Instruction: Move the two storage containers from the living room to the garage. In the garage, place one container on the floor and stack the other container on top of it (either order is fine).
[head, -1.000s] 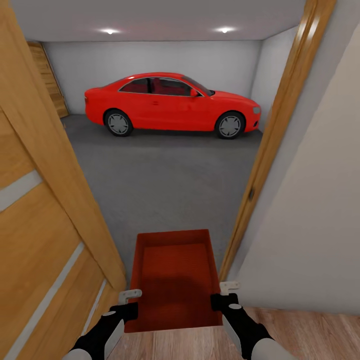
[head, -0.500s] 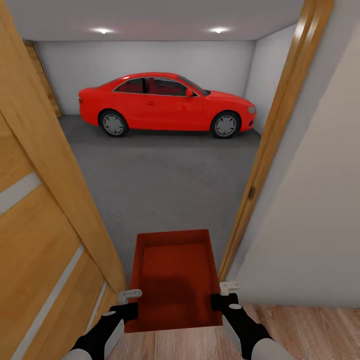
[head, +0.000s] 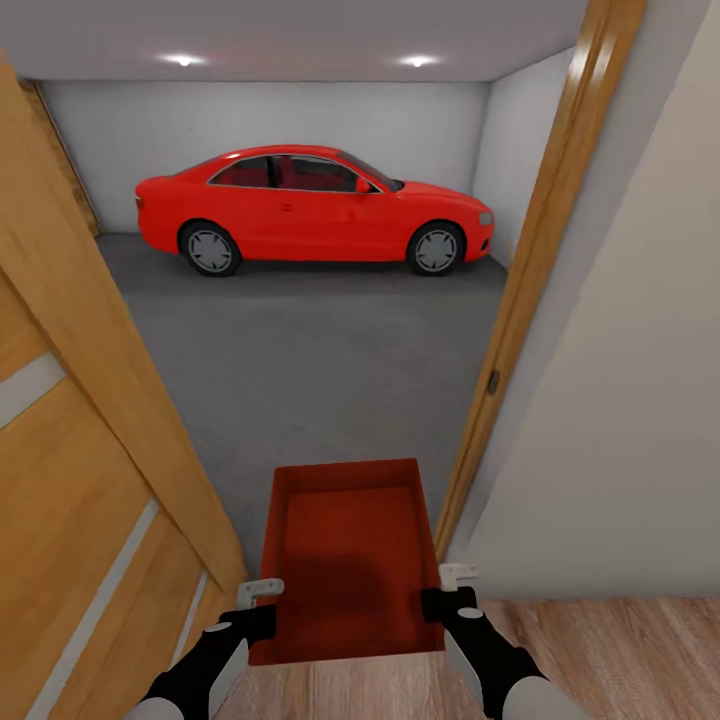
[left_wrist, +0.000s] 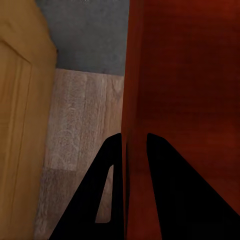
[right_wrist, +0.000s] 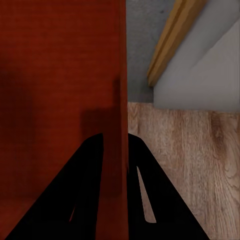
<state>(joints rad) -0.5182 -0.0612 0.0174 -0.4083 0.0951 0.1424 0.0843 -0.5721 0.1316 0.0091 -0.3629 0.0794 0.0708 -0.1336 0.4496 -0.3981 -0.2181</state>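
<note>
One storage container (head: 348, 560) is held level in the doorway, pinched at its side walls by the left gripper (head: 262, 598) and right gripper (head: 450, 584). Just beside it, the door frame (head: 520, 300) could be clipped, and the grip loosened.

Orange-red ribbed container (head: 350, 560), red car (head: 310, 208), speckled grey floor (head: 320, 370).
</note>
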